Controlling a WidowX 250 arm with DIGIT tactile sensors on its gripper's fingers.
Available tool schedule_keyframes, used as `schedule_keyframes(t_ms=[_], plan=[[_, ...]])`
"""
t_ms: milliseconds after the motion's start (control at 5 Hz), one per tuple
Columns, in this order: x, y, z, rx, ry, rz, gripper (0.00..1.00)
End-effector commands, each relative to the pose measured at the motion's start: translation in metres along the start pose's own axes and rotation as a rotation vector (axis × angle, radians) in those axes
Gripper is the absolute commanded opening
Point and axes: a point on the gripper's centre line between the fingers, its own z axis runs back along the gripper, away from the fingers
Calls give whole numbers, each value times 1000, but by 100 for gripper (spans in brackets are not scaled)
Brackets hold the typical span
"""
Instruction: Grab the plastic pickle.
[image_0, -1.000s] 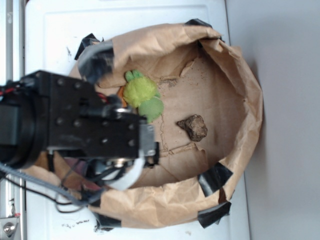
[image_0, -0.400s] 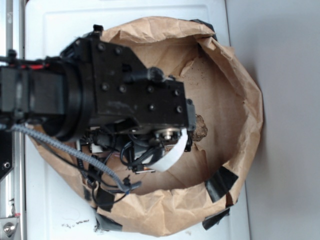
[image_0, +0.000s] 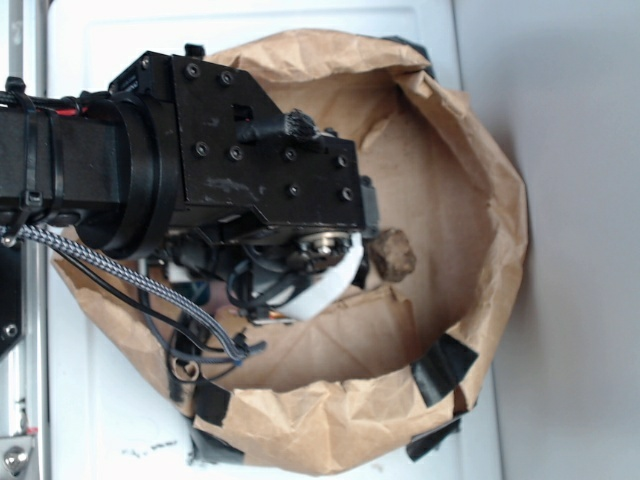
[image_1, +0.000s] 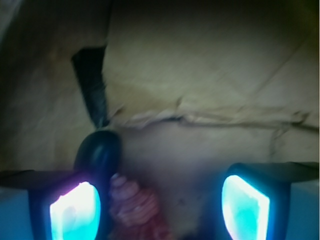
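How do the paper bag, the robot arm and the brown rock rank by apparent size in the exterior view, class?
1. Paper bag, largest.
2. Robot arm, though it sits nearer the camera, so its size is exaggerated.
3. Brown rock, clearly smallest and partly hidden.

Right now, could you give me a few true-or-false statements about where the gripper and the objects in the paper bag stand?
1. The gripper is open. True: its two fingers stand well apart in the wrist view.
2. The plastic pickle lies midway between the fingers. False: it sits right by the finger on the left of the wrist view.
3. The brown rock shows in the exterior view. True: it sits just beyond the black wrist housing.
4. The gripper is outside the brown paper bag. False: it is down among the bag's walls.
5. A reddish ridged object lies beside the pickle. True, though it is too blurred to name.
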Motion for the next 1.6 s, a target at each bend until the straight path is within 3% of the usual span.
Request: schedule_keyframes(t_ms=[0, 400, 600, 800, 1400], plan=[[-11, -7, 2, 4, 29, -36, 100], [-4, -13, -18, -35, 68, -109, 100], [18, -41, -31, -37, 84, -138, 100], [26, -46, -38, -44, 98, -162, 100], [27, -48, -34, -78, 54, -149, 100]])
